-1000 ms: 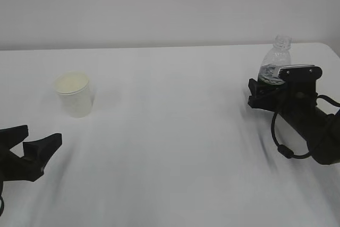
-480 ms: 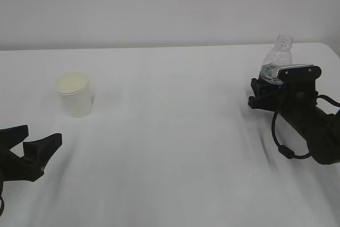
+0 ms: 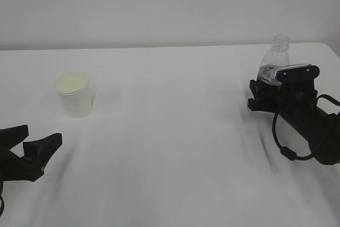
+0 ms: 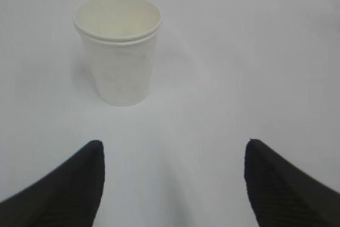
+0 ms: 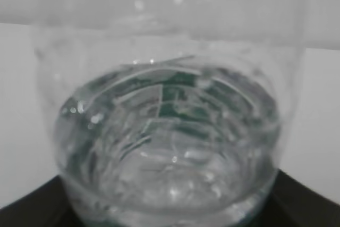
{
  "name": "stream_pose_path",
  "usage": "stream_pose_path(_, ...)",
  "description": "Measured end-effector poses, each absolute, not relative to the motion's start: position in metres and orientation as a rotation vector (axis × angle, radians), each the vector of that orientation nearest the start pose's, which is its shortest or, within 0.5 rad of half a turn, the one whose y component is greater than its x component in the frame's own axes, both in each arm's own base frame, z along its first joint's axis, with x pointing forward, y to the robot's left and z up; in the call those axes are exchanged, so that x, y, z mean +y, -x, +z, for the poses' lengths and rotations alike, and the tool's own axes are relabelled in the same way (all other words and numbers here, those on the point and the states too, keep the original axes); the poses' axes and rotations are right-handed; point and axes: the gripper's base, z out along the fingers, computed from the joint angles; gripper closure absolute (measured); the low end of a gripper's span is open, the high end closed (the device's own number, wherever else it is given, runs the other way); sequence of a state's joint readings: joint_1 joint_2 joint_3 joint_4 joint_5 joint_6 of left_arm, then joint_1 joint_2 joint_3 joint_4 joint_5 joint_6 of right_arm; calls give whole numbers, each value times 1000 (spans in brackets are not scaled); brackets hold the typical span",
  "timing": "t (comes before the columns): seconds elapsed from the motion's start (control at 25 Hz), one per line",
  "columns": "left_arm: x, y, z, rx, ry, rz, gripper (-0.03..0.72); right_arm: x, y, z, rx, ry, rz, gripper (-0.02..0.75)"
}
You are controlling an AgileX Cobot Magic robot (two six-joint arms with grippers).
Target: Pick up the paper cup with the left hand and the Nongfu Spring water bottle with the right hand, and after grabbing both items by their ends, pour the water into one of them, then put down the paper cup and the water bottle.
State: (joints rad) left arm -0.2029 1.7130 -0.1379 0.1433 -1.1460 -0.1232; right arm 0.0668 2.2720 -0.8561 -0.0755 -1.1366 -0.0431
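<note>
1. Right hand (image 3: 261, 95) sits at the lower body of the Nongfu Spring water bottle (image 3: 275, 61), far right of the table (image 3: 175, 131). Right wrist view: bottle fills the frame, dark finger edges show just at its base on both sides. Jaws look closed around it, but firm clamping can't be confirmed from these views.
2. Left hand (image 3: 33, 144) is low at the front left, fingers spread wide, nothing between them.
3. Paper cup (image 3: 74, 95) stands on the table left of centre, ahead of the left hand and clearly apart from it. Left wrist view: cup (image 4: 118, 49) sits left of the midline between the two fingertips (image 4: 85, 168).
4. Step in hand, my read: pickup phase. Bottle grasp is about set; cup grasp not yet started. Nothing appears lifted.
5. Next move calls for: left hand advances toward the cup, shifts a bit left to centre it, then closes gently since thin paper walls crush. Right hand needs a secure hold before lifting.
6. Bottle orientation: upright, long axis vertical, open uncapped mouth up. Water (image 5: 170, 147) sits in the lower part, near the green label.
7. Cup orientation: upright, long axis vertical, rolled rim and open mouth up, narrow base on the table. Looks empty inside.
</note>
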Motion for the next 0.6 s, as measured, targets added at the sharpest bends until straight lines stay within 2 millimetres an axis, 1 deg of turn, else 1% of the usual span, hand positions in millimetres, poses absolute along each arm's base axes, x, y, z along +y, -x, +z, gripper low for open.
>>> stream_pose_path(0.2, -53, -199, 118, 1912, -222, -304, 100, 32, -378, 68, 1751, 196, 40, 260)
stream_pose_path(0.44, -53, -199, 118, 1912, -222, -304, 100, 33, -380, 88, 1699, 208, 42, 260)
stream_pose_path(0.6, -53, -199, 118, 1912, -222, -304, 100, 36, -379, 95, 1701, 260, 57, 260)
